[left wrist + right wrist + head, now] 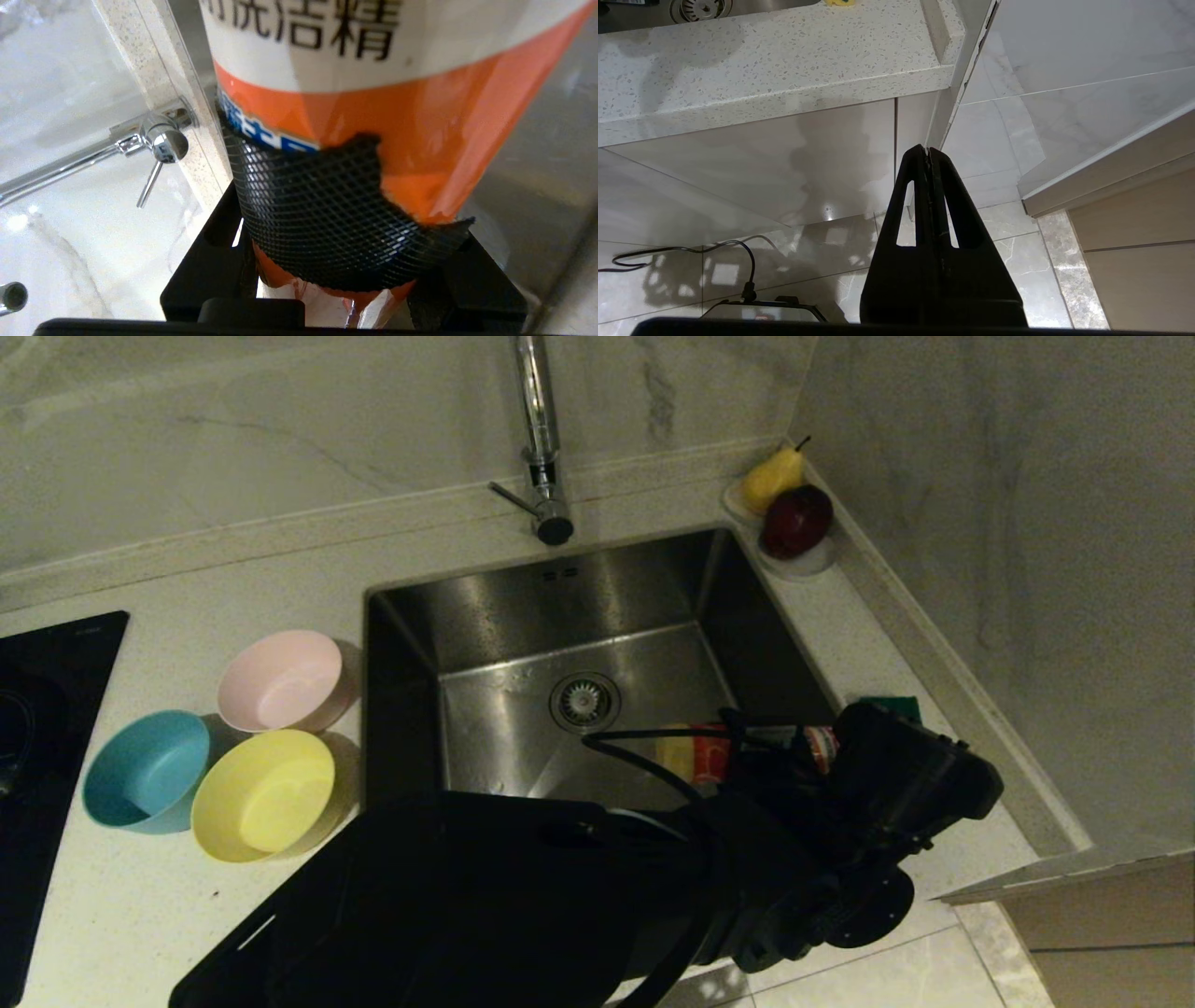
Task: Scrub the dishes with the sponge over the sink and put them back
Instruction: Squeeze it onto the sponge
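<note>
Soap bottle (373, 93) sits clamped in the left pincer (345, 261) over the sink's (579, 597) near right side; a slack grip could drop it. Sponge (892, 707) lies on the table right of the sink, bowls (264, 791) far left. Right pincer (930, 154) hangs clenched, empty, below the table.

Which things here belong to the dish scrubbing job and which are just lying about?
Job: pink bowl, blue bowl, yellow bowl, sponge, sink, left gripper shut on the detergent bottle.
Lying about: pear, apple, white dish, stovetop.
</note>
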